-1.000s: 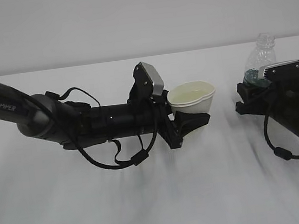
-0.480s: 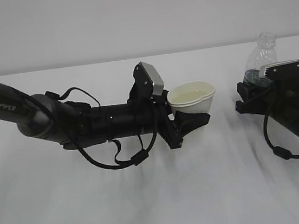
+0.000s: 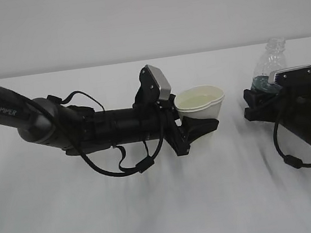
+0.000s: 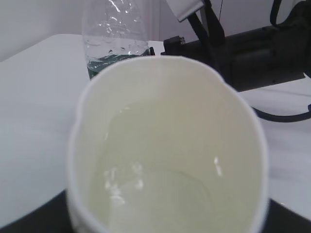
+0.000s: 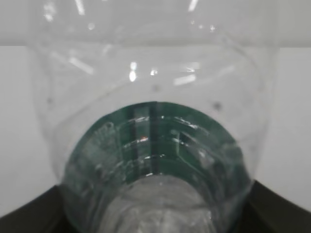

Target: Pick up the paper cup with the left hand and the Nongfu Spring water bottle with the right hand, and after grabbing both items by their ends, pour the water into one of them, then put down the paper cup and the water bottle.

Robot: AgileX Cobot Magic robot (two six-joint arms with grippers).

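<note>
The paper cup (image 3: 200, 103) stands upright at mid-table, its rim squeezed out of round. My left gripper (image 3: 201, 125), on the black arm lettered PIPER, is shut on its lower half from the left. Clear water (image 4: 160, 187) lies in the cup (image 4: 167, 97). To the right, the Nongfu Spring water bottle (image 3: 269, 60) stands upright and capless, its green label low between the fingers of my right gripper (image 3: 254, 102). The right wrist view is filled by the bottle (image 5: 155, 145), with black fingers (image 5: 29, 211) at both bottom corners. Whether they press on the bottle is unclear.
The white table (image 3: 166, 206) spreads out in front of both arms, against a plain grey wall (image 3: 143, 15). A looped cable (image 3: 130, 165) hangs under the left arm and touches the table. The right arm (image 4: 257, 48) lies to the right of the cup.
The right gripper and its wrist module have shifted slightly left, and the bottle's top has moved a little with them. The left arm and the cup have stayed still.
</note>
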